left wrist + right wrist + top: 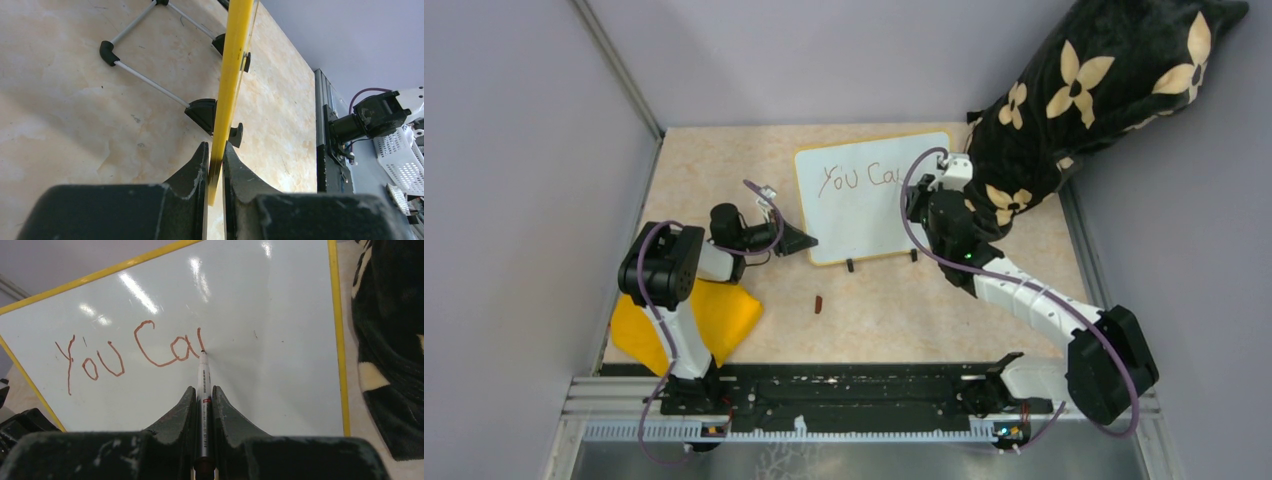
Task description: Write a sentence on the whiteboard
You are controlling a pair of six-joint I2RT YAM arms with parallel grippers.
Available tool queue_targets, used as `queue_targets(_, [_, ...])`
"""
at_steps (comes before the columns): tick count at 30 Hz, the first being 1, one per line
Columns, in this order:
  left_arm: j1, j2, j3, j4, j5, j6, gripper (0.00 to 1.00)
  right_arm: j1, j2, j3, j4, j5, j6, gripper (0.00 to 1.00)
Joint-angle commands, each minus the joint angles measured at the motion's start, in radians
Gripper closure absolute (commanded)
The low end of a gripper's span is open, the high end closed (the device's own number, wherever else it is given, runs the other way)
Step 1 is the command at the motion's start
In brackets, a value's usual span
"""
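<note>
Clamps left gripper (215, 150) on yellow edge of whiteboard (232, 60). Pinches marker (202, 372) in right gripper (202, 392), tip against board at end of sentence (125, 352), reading "You Ca".

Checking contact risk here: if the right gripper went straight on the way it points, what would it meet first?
The whiteboard face. The marker held in the right gripper touches it with its tip, so pushing on would likely just press the marker harder into the board.
</note>
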Motion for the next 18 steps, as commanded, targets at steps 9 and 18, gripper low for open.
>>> queue_targets(9, [-0.001, -0.013, -0.002, -0.036, -0.015, 0.021, 1.00, -0.023, 0.031, 0.094, 0.030, 0.003, -0.021, 1.00])
queue_targets(18, [-0.001, -0.013, -0.002, -0.041, -0.015, 0.026, 1.00, -0.046, 0.040, 0.116, 0.031, -0.004, -0.024, 1.00])
